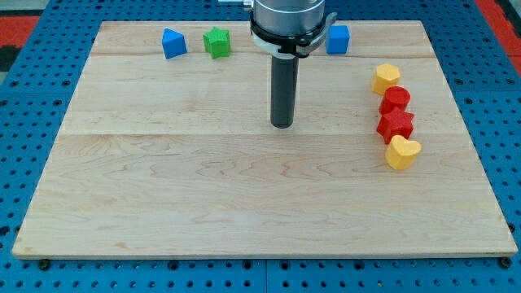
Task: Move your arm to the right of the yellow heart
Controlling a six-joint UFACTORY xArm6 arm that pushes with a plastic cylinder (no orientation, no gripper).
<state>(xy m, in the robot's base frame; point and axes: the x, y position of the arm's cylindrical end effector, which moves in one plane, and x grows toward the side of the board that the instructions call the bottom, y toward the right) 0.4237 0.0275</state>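
The yellow heart (402, 152) lies at the view's right, the lowest block of a column on the wooden board (203, 195). Above it are a red star (396, 124), a red round block (396, 100) and a yellow block (387, 78), each touching or nearly touching its neighbour. My tip (282, 124) rests on the board near the middle, well to the left of the yellow heart and slightly higher in the view. It touches no block.
A blue block (173, 43) and a green star (216, 42) sit at the view's top left. A blue cube (338, 39) sits at the top, just right of the arm's body. A blue pegboard (24, 122) surrounds the board.
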